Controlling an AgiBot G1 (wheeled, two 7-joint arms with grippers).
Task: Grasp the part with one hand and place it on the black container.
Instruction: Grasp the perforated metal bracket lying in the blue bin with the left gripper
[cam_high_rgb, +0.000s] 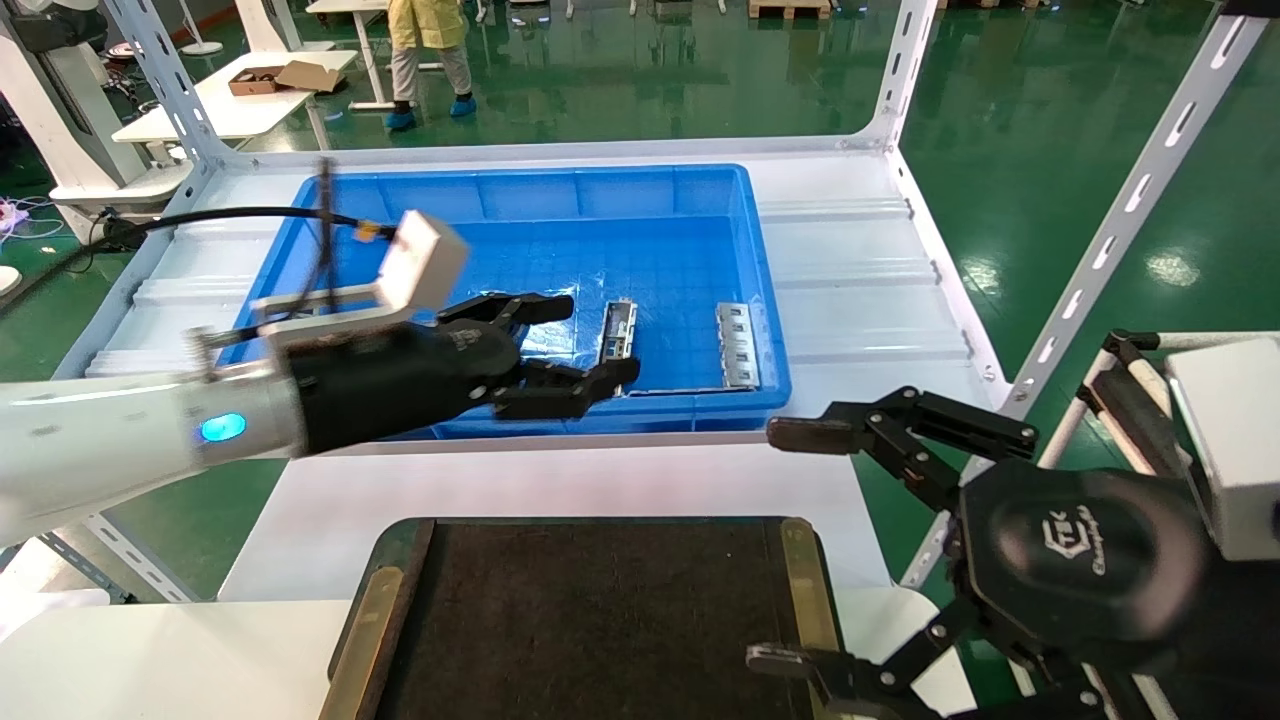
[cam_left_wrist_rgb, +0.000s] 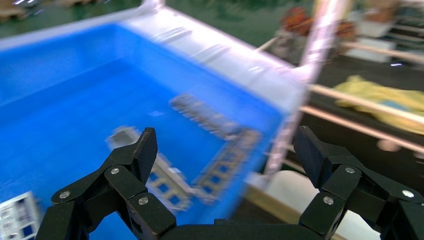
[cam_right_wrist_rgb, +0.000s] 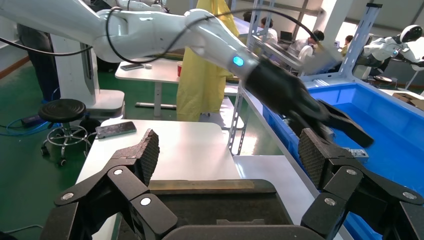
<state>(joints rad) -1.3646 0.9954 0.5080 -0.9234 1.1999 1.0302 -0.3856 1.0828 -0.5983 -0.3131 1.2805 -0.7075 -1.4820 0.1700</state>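
The blue bin (cam_high_rgb: 520, 200) filled the shelf at twelve o'clock, and the black container (cam_high_rgb: 600, 610) lay bare at six, nothing on it yet. The left arm reached in from nine o'clock, its hand (cam_high_rgb: 590, 345) over the bin's near edge. The right gripper (cam_high_rgb: 790, 545) sat parked at four o'clock beside the container, spread wide and holding nothing.

The part (cam_high_rgb: 618, 333) lay flat on the bin floor, long axis running twelve to six, just at the left fingertips. A wider strip (cam_high_rgb: 738, 345) rested at three o'clock of it, well apart.

My read: this was the approach to the grasp. To do it well, the hand should drop straight over the rail's middle, fingers straddling its raised side edges across the narrow width, then close evenly so it lifts level. The near wall was close; clearance there mattered.

The left gripper stood wide apart, nothing between the fingers (cam_left_wrist_rgb: 142, 150). From the wrist view they hung above the bin, touching nothing.
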